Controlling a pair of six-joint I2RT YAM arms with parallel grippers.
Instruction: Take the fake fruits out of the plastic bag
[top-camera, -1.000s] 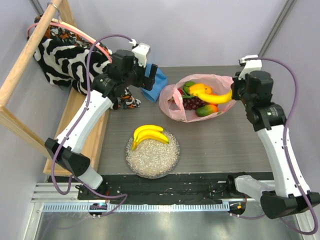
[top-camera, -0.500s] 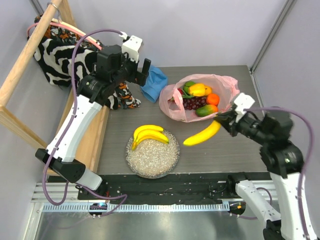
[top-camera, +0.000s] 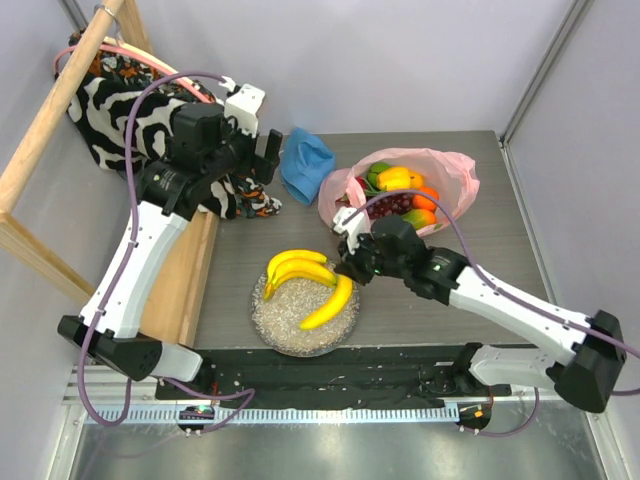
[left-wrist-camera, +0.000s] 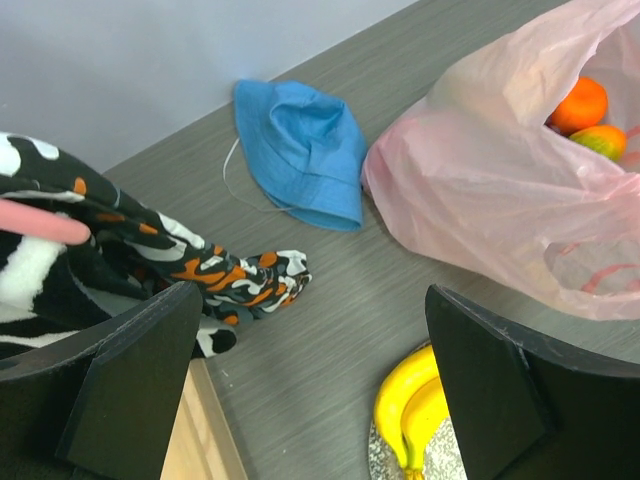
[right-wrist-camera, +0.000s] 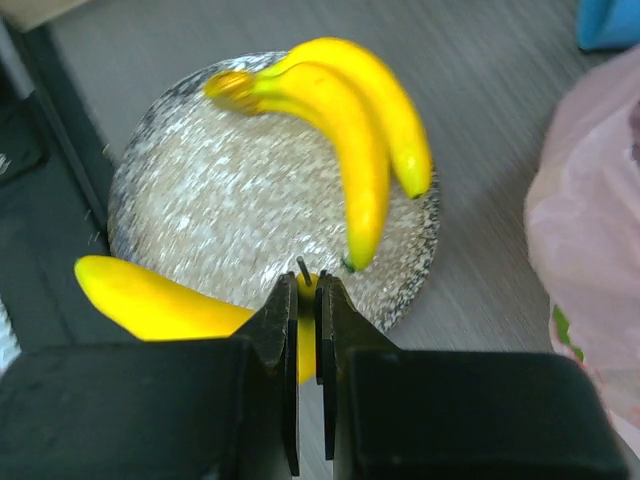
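While my right arm reaches out low and long, the right claw (top-camera: 350, 272) is pinched shut on the end of one yellow banana (top-camera: 330, 305), which hangs over the speckled plate (top-camera: 275, 322) just under the claw, next to the banana bunch (top-camera: 298, 268). Just past that claw sits the pink plastic bag (top-camera: 455, 175), with an orange (top-camera: 428, 195), a yellow pepper (top-camera: 395, 180), grapes (top-camera: 385, 207) and a mango (top-camera: 418, 217) inside. My left arm is bent up high, and the left claw (top-camera: 262, 158) is wide open and holds nothing, with the bag off to its right.

Present were one two-banana bunch (top-camera: 298, 266), one single banana (top-camera: 330, 303), one speckled plate (top-camera: 283, 326), one pink bag (top-camera: 458, 170) and one blue cloth (top-camera: 307, 160).
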